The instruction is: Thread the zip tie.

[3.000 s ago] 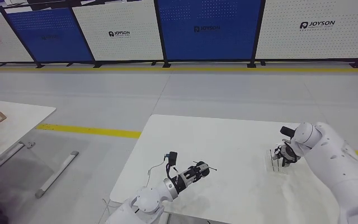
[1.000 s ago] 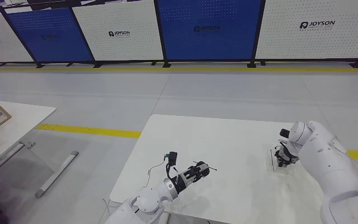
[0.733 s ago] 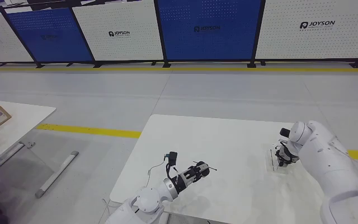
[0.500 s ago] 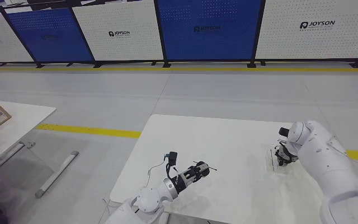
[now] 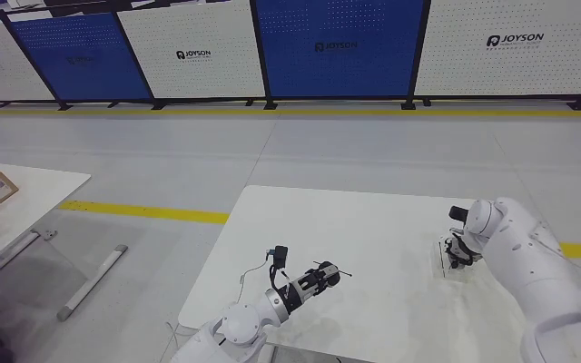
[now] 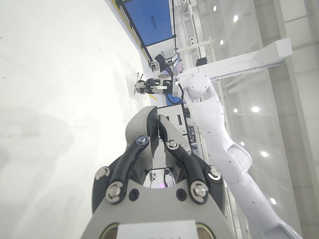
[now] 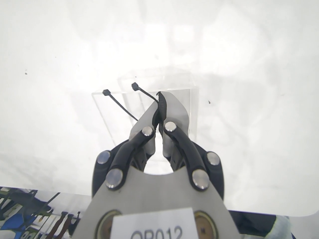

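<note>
Zip tie [image 7: 144, 91] pinched in right hand [image 7: 159, 98] at clear stand [image 7: 192, 110]

Right hand [image 5: 453, 251] stays almost still at the clear acrylic stand [image 5: 451, 269]

Over the last three seconds the right hand, pinched on a thin black zip tie [image 7: 145, 92], has stayed almost in place at the stand. The black camera block on the wrist [image 5: 457, 213] is almost still above the stand, with the white forearm [image 5: 508, 240] behind it.
</note>
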